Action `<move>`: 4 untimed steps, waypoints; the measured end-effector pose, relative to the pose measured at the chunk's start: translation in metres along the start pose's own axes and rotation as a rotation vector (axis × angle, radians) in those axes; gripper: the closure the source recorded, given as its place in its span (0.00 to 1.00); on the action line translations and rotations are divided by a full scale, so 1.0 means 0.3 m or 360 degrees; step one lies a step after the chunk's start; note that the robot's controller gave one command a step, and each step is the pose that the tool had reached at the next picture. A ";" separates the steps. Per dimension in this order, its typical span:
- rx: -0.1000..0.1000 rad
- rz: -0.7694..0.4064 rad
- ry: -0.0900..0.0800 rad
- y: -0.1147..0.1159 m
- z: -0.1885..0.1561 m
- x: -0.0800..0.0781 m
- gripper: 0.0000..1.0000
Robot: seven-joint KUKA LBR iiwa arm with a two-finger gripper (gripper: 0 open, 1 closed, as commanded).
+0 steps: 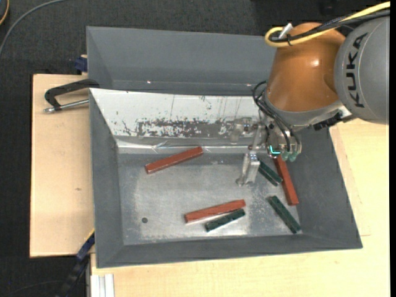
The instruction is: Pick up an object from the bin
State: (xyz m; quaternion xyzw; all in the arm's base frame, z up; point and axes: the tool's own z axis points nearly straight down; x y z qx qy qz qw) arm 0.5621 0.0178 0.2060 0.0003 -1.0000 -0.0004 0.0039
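Now: end effector [258, 164] low on the right side of the bin [105, 184]

We see the arm [309, 67] reaching in from the right. Its end effector is down just beside a short dark green bar [269, 174] and a red bar [287, 183]. We cannot tell whether it is released or clenched. A longer green bar [284, 214] lies nearer, by the right wall. We judge these bars stiff, light and flat, best taken across the narrow width at mid-length.

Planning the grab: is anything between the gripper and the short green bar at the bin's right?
Nothing visible does. The gripper hangs just beside the short green bar; a red bar lies close on that bar's right.
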 end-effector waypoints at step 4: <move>0.0003 -0.0588 -0.0038 0.171 -0.075 0.113 1.00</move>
